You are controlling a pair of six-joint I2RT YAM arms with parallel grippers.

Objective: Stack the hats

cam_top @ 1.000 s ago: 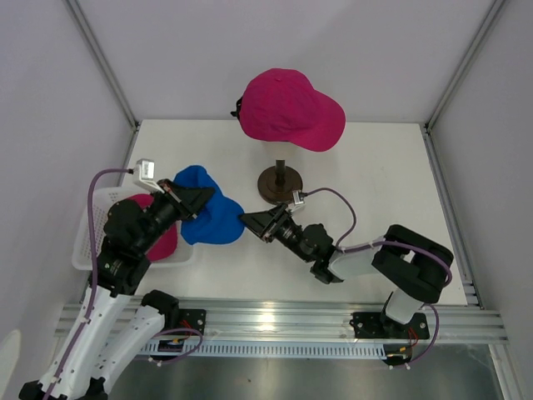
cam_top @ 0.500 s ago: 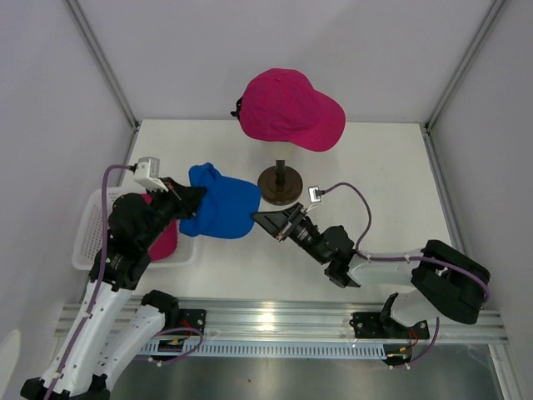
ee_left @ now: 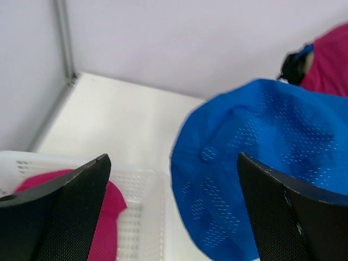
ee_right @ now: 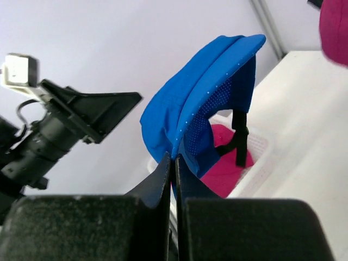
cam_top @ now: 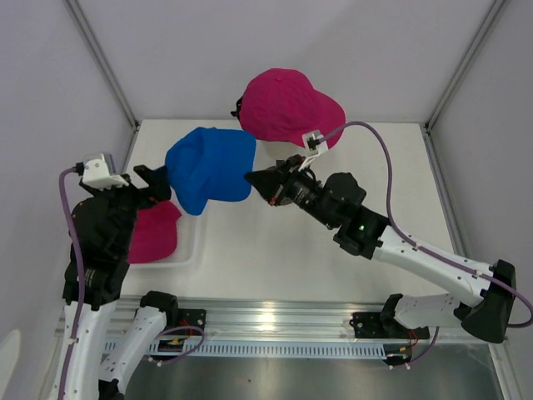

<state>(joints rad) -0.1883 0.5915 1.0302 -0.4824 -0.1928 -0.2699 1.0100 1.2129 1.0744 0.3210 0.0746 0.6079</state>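
White basket [cam_top: 190, 248], left side of desk [cam_top: 275, 250]: holds one magenta cap [cam_top: 154, 233]. Blue cap [cam_top: 208, 167] aloft over desk, its edge pinched in right tool [cam_top: 252, 177]. Left tool [cam_top: 156, 179] spread, just beside it, gripping nothing. Second magenta cap [cam_top: 287, 104] raised at rear.

Blue hat [cam_top: 208, 167]: bright blue, rows of tiny pale dashes across the fabric
Strap [ee_right: 237, 142]: black, inside the blue hat
Upper hat [cam_top: 287, 104]: plain magenta
Hat in basket [cam_top: 154, 233]: magenta
Basket [ee_left: 138, 206]: white, grid of small holes
Table [cam_top: 275, 250]: white
Left gripper [cam_top: 158, 182]: black, fine mesh texture on the fingers
Right gripper [cam_top: 252, 177]: black
Cables [cam_top: 391, 179]: purple
Arm links [cam_top: 425, 262]: white, with black joints
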